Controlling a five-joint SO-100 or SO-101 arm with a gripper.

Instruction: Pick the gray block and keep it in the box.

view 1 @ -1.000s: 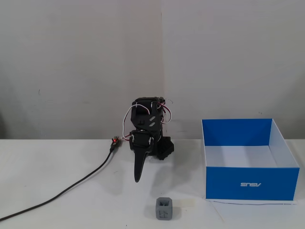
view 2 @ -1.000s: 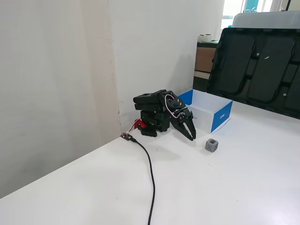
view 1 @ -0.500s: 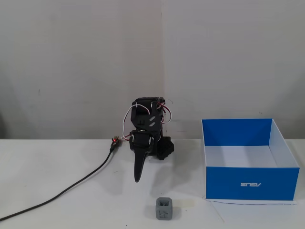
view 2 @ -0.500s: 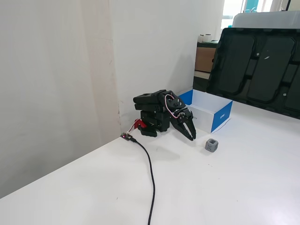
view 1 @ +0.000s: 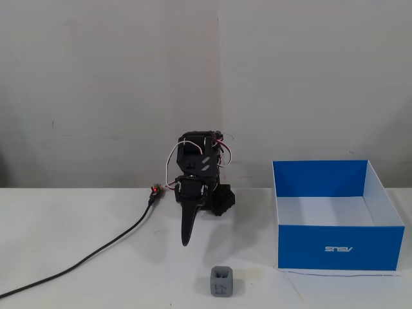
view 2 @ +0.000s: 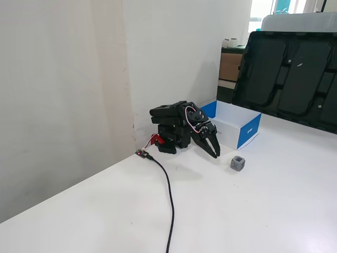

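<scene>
— So where does the gray block (view 1: 222, 282) lie from you?

— Forward of my gripper (view 2: 215, 153) and apart from it, alone on the counter (view 2: 221, 211). My fingers point down and out, a narrow gap between them, holding nothing.

— And the box (view 1: 338, 248)?

— Beside the block, to its right in the front-on fixed view. I judge a reach straight out and down comes first.
</scene>
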